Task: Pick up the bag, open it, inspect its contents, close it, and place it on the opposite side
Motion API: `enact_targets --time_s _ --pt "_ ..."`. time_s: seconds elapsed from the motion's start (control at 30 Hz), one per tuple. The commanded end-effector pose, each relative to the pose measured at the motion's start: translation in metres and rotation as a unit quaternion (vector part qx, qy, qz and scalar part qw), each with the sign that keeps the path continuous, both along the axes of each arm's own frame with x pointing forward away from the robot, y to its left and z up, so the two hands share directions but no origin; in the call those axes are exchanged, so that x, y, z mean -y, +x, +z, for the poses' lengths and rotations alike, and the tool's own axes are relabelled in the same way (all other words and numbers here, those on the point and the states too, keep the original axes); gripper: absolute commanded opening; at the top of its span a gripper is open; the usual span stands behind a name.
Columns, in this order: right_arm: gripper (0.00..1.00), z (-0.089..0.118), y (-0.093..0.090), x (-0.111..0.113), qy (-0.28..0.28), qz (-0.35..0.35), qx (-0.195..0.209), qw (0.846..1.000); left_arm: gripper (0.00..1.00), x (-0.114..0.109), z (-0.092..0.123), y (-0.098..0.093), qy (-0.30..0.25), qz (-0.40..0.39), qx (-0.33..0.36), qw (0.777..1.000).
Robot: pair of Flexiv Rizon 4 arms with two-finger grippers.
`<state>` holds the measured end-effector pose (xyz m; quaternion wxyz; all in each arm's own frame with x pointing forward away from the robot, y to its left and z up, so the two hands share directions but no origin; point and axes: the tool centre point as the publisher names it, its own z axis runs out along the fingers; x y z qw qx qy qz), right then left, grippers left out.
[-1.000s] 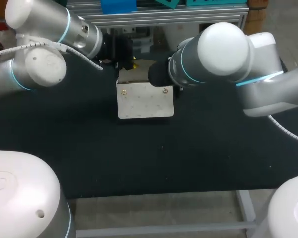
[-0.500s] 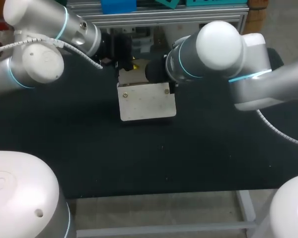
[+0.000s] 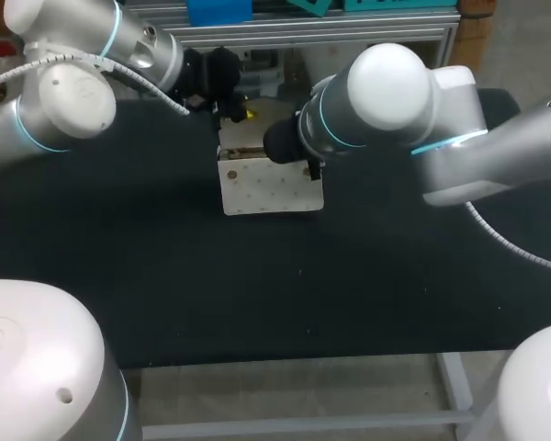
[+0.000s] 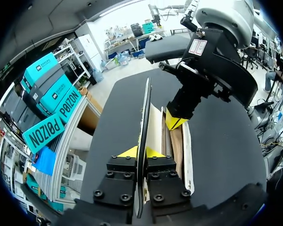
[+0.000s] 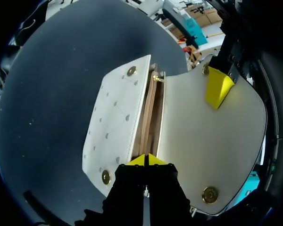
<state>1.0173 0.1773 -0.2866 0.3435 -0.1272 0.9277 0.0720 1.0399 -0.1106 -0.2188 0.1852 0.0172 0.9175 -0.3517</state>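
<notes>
Left pincer (image 4: 140, 153) pinches the white studded bag's (image 3: 271, 191) raised flap (image 5: 212, 141) edge-on between its tips. Right pincer (image 5: 145, 160) has its tips pressed together at the bag's open mouth just ahead; we can't tell whether they grip a wall. Bag stands on the black table (image 3: 257, 294) between both pincers.

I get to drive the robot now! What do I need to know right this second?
Left claw: shut on the edge of the flap, holding it swung open.
Right claw: at the open mouth of the bag; whether it grips anything is unclear.
Bag: near the far middle of the table, between the two arms.
Done: the bag is open.
Left: look inside, close the flap, then set the bag on the opposite side.
</notes>
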Motion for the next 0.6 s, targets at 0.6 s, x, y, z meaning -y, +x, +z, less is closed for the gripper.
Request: enact_targets --time_s 0.6 --pt "0.0 -0.023 0.005 0.006 -0.02 -0.004 -0.034 0.999 0.0 -0.003 0.004 -0.003 -0.026 -0.012 -0.024 0.999"
